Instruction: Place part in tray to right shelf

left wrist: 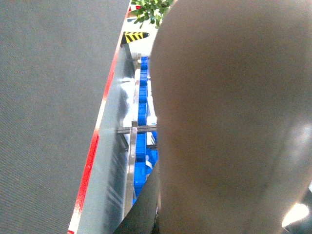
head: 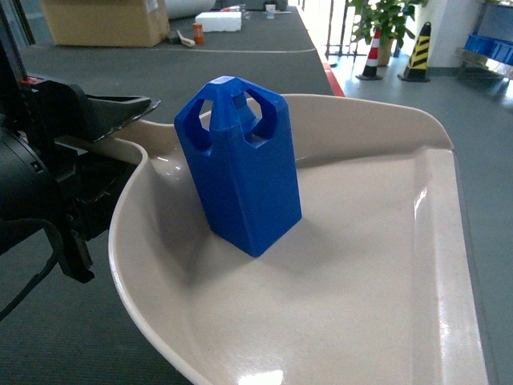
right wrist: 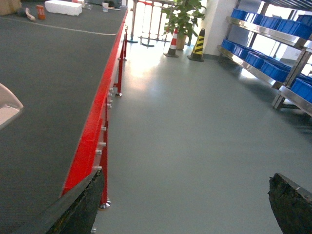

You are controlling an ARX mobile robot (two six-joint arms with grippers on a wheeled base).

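The blue part [head: 240, 172] stands upright inside the beige tray [head: 377, 265], close to its curved back wall. My left gripper [head: 104, 128] is shut on the tray's left end, and one dark finger lies over the rim. In the left wrist view the tray [left wrist: 234, 122] fills the right side, pressed against a dark finger [left wrist: 146, 209]. The right shelf [right wrist: 265, 34], steel with blue crates, stands across the floor, and it also shows in the gap beside the tray [left wrist: 134, 131]. My right gripper [right wrist: 185, 175] hangs open over the floor with nothing in it. A corner of the tray [right wrist: 7, 105] shows at far left.
A grey table with a red edge [right wrist: 92, 136] runs along the left. On its far end sit a cardboard box [head: 104, 20] and a white foam block [head: 218, 22]. Traffic cones [head: 418, 52] and a potted plant [right wrist: 183, 17] stand at the far end of the grey floor.
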